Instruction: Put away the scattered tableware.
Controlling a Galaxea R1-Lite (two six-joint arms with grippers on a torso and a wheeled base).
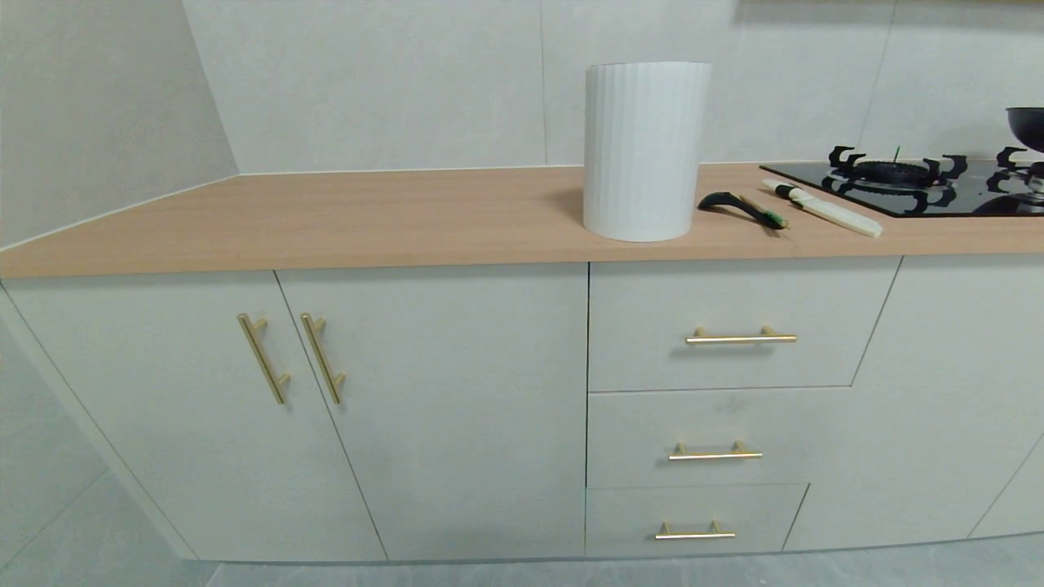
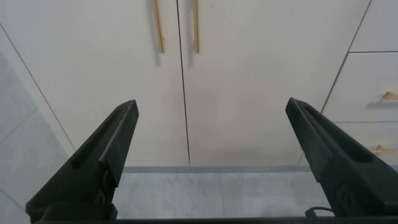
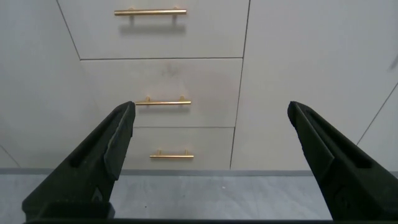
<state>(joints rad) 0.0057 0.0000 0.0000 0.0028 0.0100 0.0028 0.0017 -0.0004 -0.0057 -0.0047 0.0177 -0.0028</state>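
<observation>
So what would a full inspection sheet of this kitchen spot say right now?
Surface: wooden counter.
Job's things: black-handled tool and white utensil lie between the upright white holder and the stove.
Clutter: nothing seen.
Grippers: left gripper and right gripper both open and empty, low before the cabinet fronts.
Cables: short black one by the left gripper's finger.
Surroundings: doors and drawers shut; tiled wall behind.

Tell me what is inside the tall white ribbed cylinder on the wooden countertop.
Only the outer wall of the tall white ribbed cylinder shows; it hides the inside, so contents cannot be told.
</observation>
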